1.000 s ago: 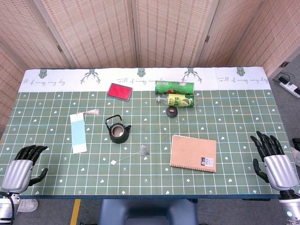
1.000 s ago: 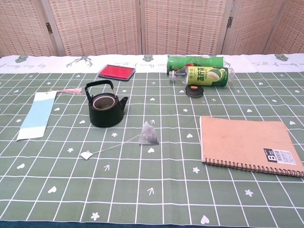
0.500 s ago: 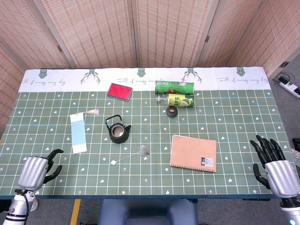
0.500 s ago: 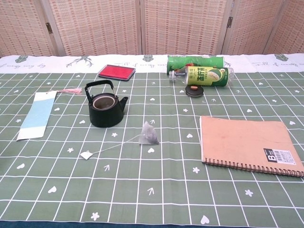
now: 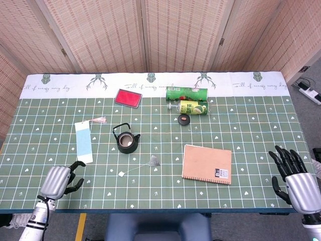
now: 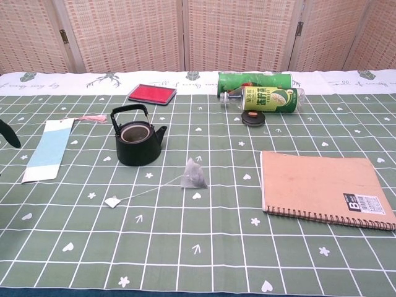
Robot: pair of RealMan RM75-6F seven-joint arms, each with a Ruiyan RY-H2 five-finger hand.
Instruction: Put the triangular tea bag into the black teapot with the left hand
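Tea bag [image 5: 154,160]: one, triangular, on the green cloth [image 5: 241,120] at 4 o'clock from the teapot [image 5: 126,140], near it, not touching. Its string runs toward 8 o'clock to one small paper tag [image 5: 121,174].

Teapot: one, black, upright, lid off, handle raised; mouth open upward.

Left hand [image 5: 58,181]: low over the near left edge, at 8 o'clock from the teapot, well apart from the tea bag; fingers partly curled, apart, holding nothing. Chest view catches only a dark fingertip [image 6: 8,132] at its left border.

Right hand [image 5: 295,173]: at the near right corner, fingers spread, empty.

Others:
- one blue bookmark [image 5: 84,142] with tassel, 9 o'clock of the teapot
- one red pad [image 5: 128,97], 12 o'clock
- one green can [image 5: 186,93] and one bottle [image 5: 193,107], both lying down, side by side, 2 o'clock
- one black cap [image 5: 184,119] just before the bottle
- one brown notebook [image 5: 207,163], 3 o'clock of the tea bag

Nothing lies between tea bag and teapot.
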